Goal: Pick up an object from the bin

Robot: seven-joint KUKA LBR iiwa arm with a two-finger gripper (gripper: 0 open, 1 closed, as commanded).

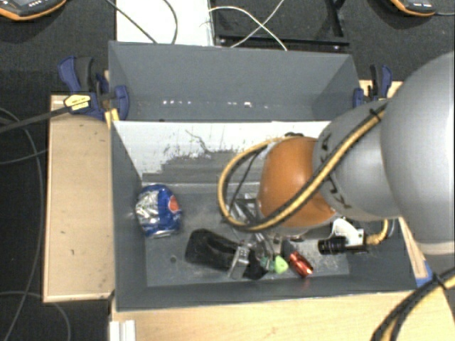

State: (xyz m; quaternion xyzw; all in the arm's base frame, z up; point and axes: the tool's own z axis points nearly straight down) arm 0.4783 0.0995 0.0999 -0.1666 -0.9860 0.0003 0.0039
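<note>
The hand (pixel 250 256) is hanging low at the bin's (pixel 227 84) front wall, probably lining up on the black lump (pixel 206 247) beside green (pixel 279 265) and red bits (pixel 300 265). Its opening I cannot tell.

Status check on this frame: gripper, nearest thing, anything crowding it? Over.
Gripper down at front of bin, over end of black object. Green piece, red piece close beside. Crushed blue can apart, view's left.

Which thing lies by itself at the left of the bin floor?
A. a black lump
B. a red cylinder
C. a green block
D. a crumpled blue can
D: the crumpled blue can sits apart at the bin's left, while the heap of small things lies by the gripper.
</note>
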